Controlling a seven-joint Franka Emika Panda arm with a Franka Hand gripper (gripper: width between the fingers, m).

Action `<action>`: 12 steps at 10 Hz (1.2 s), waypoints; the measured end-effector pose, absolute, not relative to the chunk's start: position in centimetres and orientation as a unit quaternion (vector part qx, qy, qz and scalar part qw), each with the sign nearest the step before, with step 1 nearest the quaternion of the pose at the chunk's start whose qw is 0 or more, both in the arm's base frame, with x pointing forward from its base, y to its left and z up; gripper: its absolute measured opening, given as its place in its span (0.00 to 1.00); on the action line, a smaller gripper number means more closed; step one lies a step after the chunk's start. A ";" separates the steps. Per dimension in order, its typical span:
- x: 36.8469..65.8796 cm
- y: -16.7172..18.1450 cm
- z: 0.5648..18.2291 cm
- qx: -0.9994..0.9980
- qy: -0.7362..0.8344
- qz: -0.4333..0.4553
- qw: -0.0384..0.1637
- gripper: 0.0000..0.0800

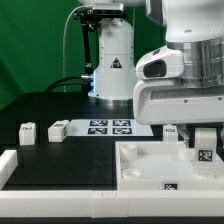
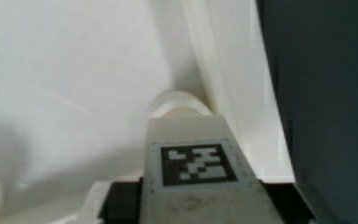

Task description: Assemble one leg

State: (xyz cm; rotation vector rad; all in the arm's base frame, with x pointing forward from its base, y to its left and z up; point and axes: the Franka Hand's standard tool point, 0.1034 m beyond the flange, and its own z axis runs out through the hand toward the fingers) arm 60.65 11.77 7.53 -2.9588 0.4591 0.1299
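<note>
Over at four o'clock in the exterior view, the small stubby white plastic leg with its black-and-white square tag (image 1: 203,152) is seen in the white two-finger gripper (image 1: 203,143). It is poised at the near right corner of the large flat white square tabletop (image 1: 140,180). In the wrist view the gripper (image 2: 190,202) is judged to be clenched on the leg (image 2: 194,150), whose tagged face is framed between the jaws. Its rounded tip is pointed into a white corner of the tabletop (image 2: 69,90).

The step in hand is judged to be seating this leg in its corner socket. It would be done best with the leg held plumb and the tip centred clear of the raised wall just beside it. A slow descent is called for, and the grip should not be eased until the leg is felt to be home. A tilted entry could jam the tip on the rim.

As for containers, the tabletop is laid like a shallow tray, and nothing loose is seen inside it. The corner pocket at its ten o'clock (image 1: 128,150) looks empty. Whether the held tip is already inside its socket cannot be told. Two spare white tagged legs (image 1: 28,131) (image 1: 57,129) are parked at nine o'clock on the black table (image 1: 60,105), beside the marker board (image 1: 110,126).
</note>
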 end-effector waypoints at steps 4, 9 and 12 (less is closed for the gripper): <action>60.3 12.4 7.4 -0.921 0.379 0.061 0.058 0.37; 60.5 12.8 7.4 -0.904 0.417 0.067 0.062 0.64; 60.5 12.8 7.5 -0.954 0.287 0.056 0.067 0.80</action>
